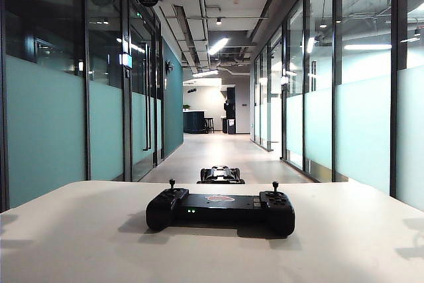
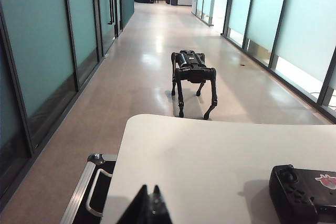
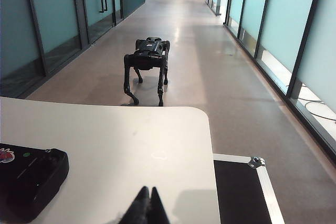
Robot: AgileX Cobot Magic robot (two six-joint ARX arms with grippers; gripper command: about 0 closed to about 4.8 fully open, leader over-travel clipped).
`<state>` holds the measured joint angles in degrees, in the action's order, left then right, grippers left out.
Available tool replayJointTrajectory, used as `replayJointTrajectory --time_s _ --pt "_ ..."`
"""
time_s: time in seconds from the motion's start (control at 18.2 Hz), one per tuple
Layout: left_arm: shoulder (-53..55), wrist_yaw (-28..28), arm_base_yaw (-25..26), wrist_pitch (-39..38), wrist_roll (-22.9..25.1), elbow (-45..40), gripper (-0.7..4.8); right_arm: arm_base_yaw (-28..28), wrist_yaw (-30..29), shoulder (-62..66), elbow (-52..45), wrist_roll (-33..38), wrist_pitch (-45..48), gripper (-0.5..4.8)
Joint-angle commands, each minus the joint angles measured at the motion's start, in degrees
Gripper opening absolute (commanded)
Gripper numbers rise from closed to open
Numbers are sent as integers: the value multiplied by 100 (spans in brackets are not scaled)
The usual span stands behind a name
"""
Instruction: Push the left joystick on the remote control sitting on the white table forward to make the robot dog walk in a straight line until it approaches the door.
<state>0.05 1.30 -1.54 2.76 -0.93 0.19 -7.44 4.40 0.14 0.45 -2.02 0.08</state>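
Remote control (image 1: 220, 209): one unit, lying flat on my white surface (image 1: 79, 243) at centre, carrying two sticks. The left joystick (image 1: 172, 183) stands upright at its 9 o'clock end, untouched; the twin stick (image 1: 275, 185) stands at 3 o'clock. One robot dog (image 2: 193, 80) stands on the corridor floor (image 2: 142, 66) at 12 o'clock beyond the surface edge. My left claw (image 2: 148, 199) and right claw (image 3: 147, 198), two in all, hang pinched together, holding nothing, well apart from the remote control. One black case (image 3: 239, 195) sits on each side of the surface.
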Motion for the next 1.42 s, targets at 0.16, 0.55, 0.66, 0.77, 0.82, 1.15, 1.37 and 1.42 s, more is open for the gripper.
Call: replayJointTrajectory --time_s 0.16,0.55,0.66,0.77,0.82,1.15,1.37,1.42 --pt "2 -15 -4 70 7 24 -5 -7 17 -20 -52 4 151 -6" --pt "2 -11 -4 72 4 26 -5 -9 24 -20 -39 7 319 -6" --pt "2 -11 -7 72 2 33 -5 -7 63 -20 28 7 393 -6" --pt "2 -2 -7 70 -20 76 -5 -7 205 -2 205 7 396 -6" --pt "2 -2 -7 72 -57 111 -5 -7 221 4 319 4 400 -6" --pt "111 0 -7 101 -127 382 -5 -7 221 264 857 4 387 -6" --pt "785 26 -11 516 -125 629 -5 -11 -48 968 1064 7 872 -6" --pt "1088 107 -9 686 -122 695 -5 -15 -133 1196 1095 7 1075 -6"
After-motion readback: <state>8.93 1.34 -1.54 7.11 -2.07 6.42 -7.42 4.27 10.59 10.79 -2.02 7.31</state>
